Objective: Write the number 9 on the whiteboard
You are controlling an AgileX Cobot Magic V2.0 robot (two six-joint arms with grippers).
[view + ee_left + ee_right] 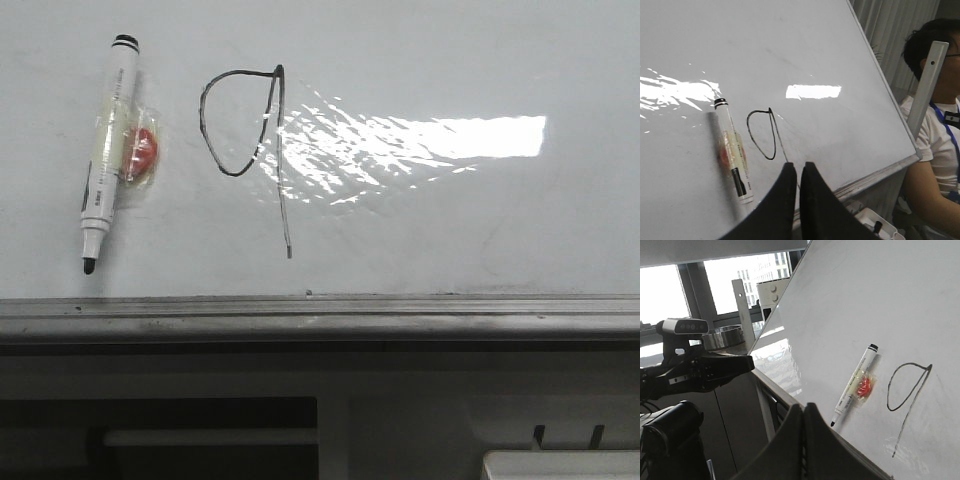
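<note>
The number 9 [250,140] is drawn in thin black line on the whiteboard [450,220]: an oval loop with a long straight tail. It also shows in the left wrist view [765,134] and the right wrist view [907,392]. A white marker pen [108,150] is stuck to the board left of the 9 with tape and a red magnet [142,152], tip down. My left gripper [797,166] is shut and empty, in front of the board below the 9. My right gripper [804,407] is shut and empty, off the board's left lower edge.
A grey metal rail [320,315] runs along the board's lower edge. Bright glare [420,140] lies right of the 9. A person in a white shirt [935,140] sits beyond the board's right edge. A white tray [560,465] is below right.
</note>
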